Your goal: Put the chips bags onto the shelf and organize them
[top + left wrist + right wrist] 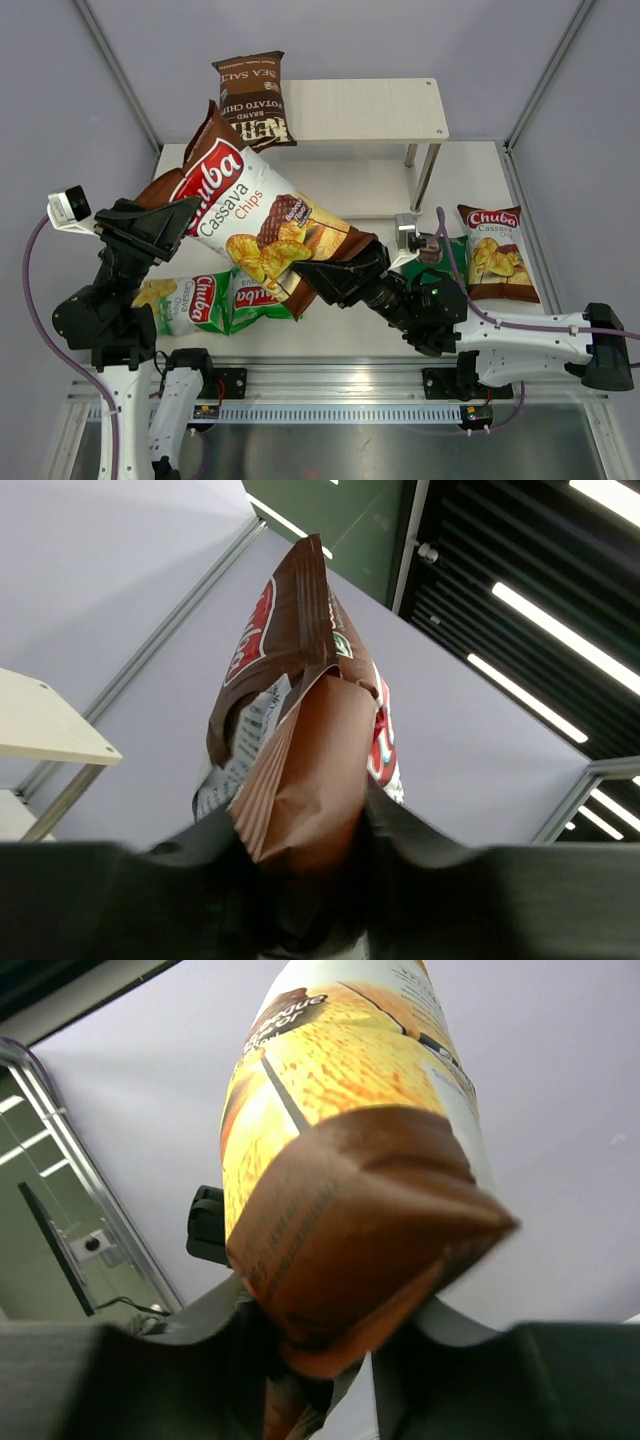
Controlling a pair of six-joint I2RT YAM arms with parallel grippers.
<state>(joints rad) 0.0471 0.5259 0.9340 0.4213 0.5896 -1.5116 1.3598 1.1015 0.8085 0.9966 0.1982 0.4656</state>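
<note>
A big white-brown Chuba Cassava chips bag (250, 210) hangs tilted in the air between my two arms. My left gripper (175, 215) stands at its upper left end, jaws parted and lying loosely on either side of the puffed brown edge (310, 780). My right gripper (325, 268) is shut on the bag's brown bottom gusset (350, 1240). The pale wood shelf (370, 110) stands at the back. A dark brown Kettle bag (252, 100) leans at its left end.
A second Chuba Cassava bag (497, 253) lies flat at the right. Two light green Chuba bags (190, 300) (262, 298) lie at the front left under the lifted bag. A dark green bag (452, 248) peeks out beside the right wrist.
</note>
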